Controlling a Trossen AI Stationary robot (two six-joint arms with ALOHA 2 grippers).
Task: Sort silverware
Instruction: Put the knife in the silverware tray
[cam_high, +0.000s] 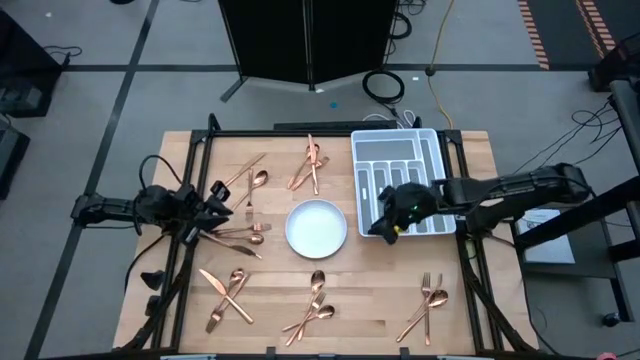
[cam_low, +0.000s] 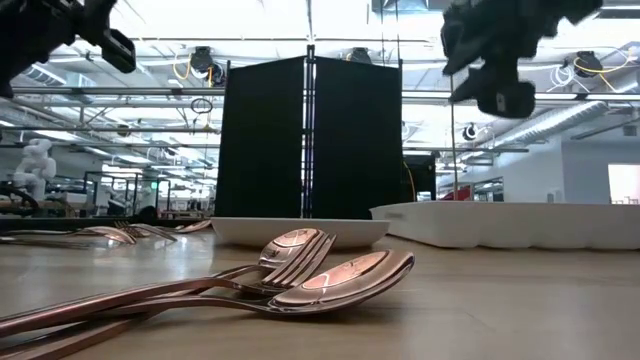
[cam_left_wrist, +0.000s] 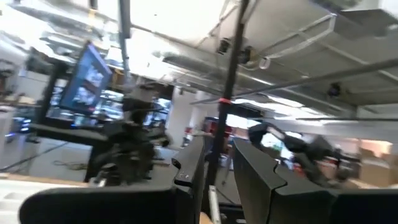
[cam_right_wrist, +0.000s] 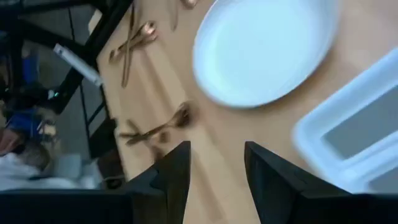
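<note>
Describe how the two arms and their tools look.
Both arms are dark, nearly black, jointed segments. The left tool and right tool each end in two flat, dark, angular fingers. The right tool shows a small green light. Black cables run along the left arm.

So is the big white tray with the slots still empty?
Looks empty: from above, the tray shows only bare white slots, though the right gripper hides much of the near half.

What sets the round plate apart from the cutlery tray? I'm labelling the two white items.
The plate is round and undivided; the tray is rectangular, split into long compartments. The plate sits mid-table in the open; the tray lies at the far right, with the right end effector over its near edge. The tray looks larger. Both are white and seem to hold no silverware.
</note>
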